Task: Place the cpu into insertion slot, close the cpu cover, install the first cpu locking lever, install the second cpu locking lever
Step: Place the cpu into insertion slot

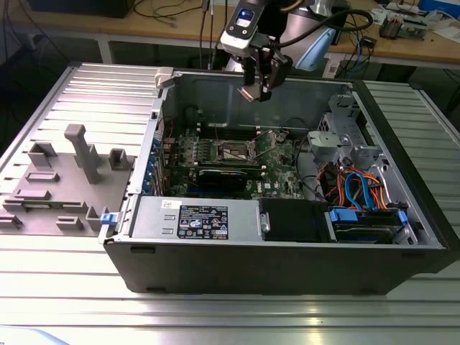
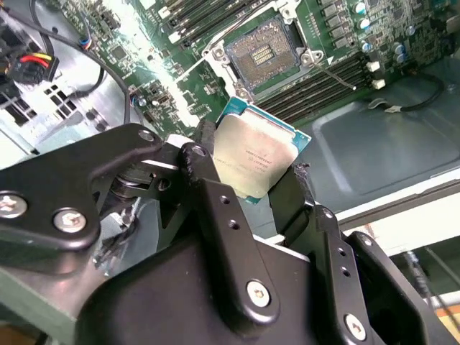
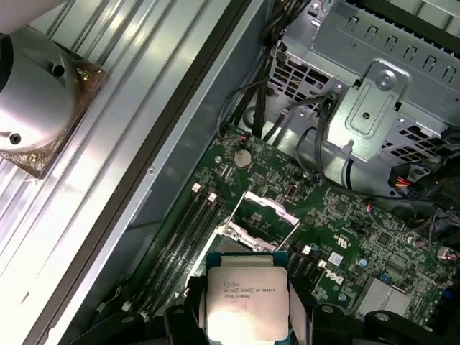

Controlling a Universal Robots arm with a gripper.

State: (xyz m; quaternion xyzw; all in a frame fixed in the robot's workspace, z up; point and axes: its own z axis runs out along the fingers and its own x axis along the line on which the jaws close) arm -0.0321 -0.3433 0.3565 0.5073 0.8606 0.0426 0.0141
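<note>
My gripper (image 1: 256,88) hangs high over the open computer case, shut on the cpu (image 1: 249,93). In both wrist views the cpu (image 2: 255,159) (image 3: 244,296) is a pale silvery square chip with a green edge, pinched at two opposite sides by black fingers (image 2: 203,159). Well below it on the green motherboard lies the insertion slot (image 2: 269,52) (image 1: 233,152), a dark square recess with a silver rim and nothing in it. The cpu cover (image 3: 260,207) stands raised beside the slot in the first wrist view. A thin wire lever (image 2: 336,75) lies loose next to the socket.
A long black graphics card (image 1: 228,176) sits just in front of the socket. Memory slots (image 2: 316,90) flank it. A metal drive cage (image 1: 345,136) with coloured cables is on the exterior view's right, and grey fixtures (image 1: 83,154) stand on the table at its left.
</note>
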